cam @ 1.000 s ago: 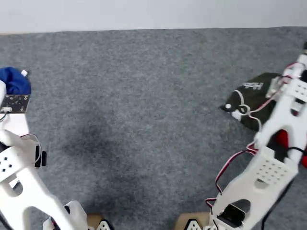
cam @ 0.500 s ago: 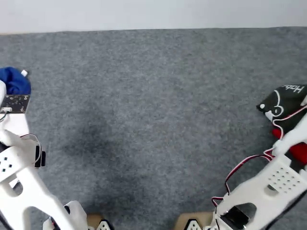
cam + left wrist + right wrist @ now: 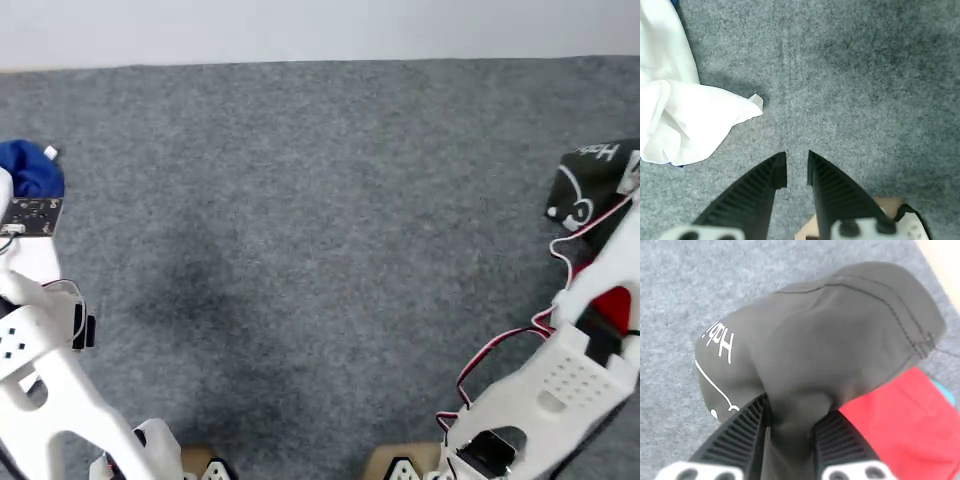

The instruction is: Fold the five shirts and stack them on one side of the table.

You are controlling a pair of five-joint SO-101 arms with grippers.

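I am pinching the black shirt in my right gripper, both fingers clamped on a gathered fold of it. The rest of the cloth is ballooning out just ahead of my fingertips in a loose bunch. The bunch is running roughly across my jaws, with the printed side toward my other arm and the stitched hem on the outer side. Just beyond that hem the red shirt is lying under and touching the black one, so it looks as if I am working right over the pile.

The move I am judging turns on one thing: the free grey mat is lying inward of this gripper, toward the middle of the table, with plenty of room to spread a shirt flat.

My left gripper is hanging low over the mat, well apart from the black shirt, its fingers barely parted and holding nothing. The white shirt is lying crumpled just beside it on its outer side, with the blue shirt near it. The right arm is by far the nearer one.
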